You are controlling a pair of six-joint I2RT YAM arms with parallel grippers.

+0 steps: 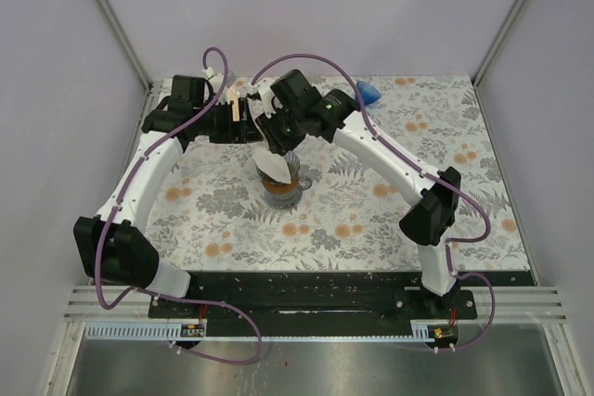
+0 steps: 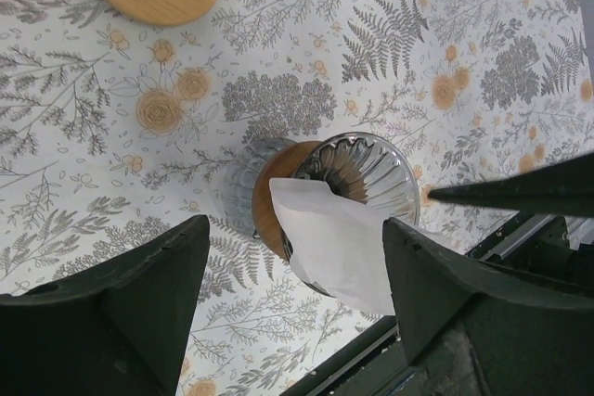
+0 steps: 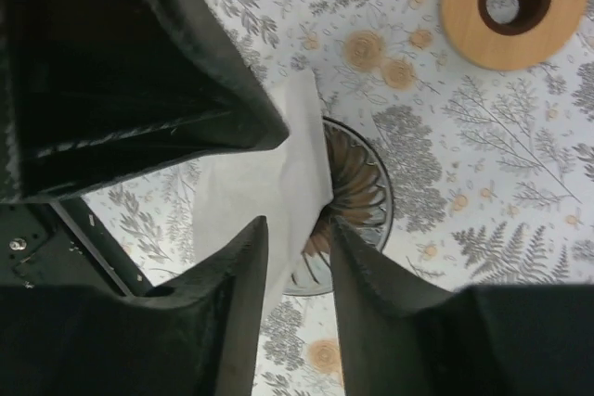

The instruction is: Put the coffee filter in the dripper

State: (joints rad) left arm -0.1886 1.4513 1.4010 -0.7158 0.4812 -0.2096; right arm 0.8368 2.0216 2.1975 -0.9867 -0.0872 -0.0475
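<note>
Filter (image 3: 269, 173) leans in dripper (image 3: 367, 192); R tool (image 3: 297, 229) closing on filter.

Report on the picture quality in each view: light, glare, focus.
Top external: even, soft light, faint shadows, everything sharp, though the coffee filter and dripper are small. Left wrist: bright glints on the dripper's glass ribs; the fingers of the left claw are near-black, detail lost. Right wrist: the left claw looms dark across the upper left of the frame, the filter evenly lit, the wooden ring crisp.
</note>
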